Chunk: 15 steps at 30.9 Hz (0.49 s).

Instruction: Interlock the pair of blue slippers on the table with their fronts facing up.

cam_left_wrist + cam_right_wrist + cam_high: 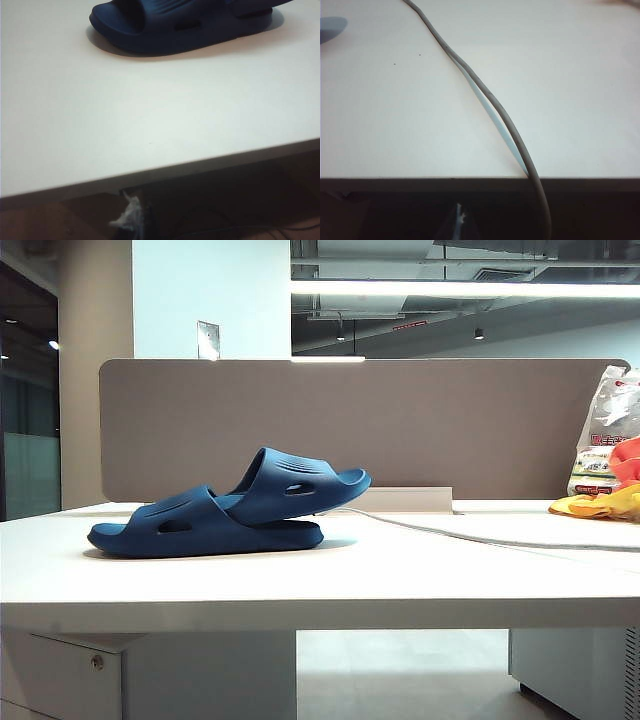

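Well off table (400,580), both hands shut

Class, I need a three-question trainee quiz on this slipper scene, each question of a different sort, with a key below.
1. True or false: one of the blue slippers rests tilted on the other.
2. Which thing trails across the table to the right of the slippers? A. a grey cable B. a red rope C. a metal chain
3. Fill in: the left gripper and the right gripper are higher than the table's front ____.

Key: 1 true; 2 A; 3 edge. Both grippers are shut and hold nothing.
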Each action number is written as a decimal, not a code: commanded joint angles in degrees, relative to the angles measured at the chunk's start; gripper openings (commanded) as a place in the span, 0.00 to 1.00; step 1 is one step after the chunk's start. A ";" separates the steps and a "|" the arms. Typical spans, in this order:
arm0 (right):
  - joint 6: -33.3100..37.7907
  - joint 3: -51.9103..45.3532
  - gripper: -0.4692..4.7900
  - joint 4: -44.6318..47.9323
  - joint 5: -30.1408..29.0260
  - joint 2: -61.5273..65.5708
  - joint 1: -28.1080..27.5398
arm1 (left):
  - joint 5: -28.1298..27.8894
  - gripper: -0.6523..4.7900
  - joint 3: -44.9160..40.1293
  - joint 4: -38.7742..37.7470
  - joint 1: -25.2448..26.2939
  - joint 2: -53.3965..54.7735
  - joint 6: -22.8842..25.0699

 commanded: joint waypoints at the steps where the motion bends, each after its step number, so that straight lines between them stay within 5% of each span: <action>1: 0.17 -0.02 0.08 -0.42 -0.09 -2.08 -0.07 | 0.26 0.11 0.11 0.31 -0.09 0.04 -0.26; 15: 0.17 -0.02 0.08 -1.07 -0.09 -11.80 -2.95 | 0.26 0.11 0.11 0.31 -0.09 0.04 -0.26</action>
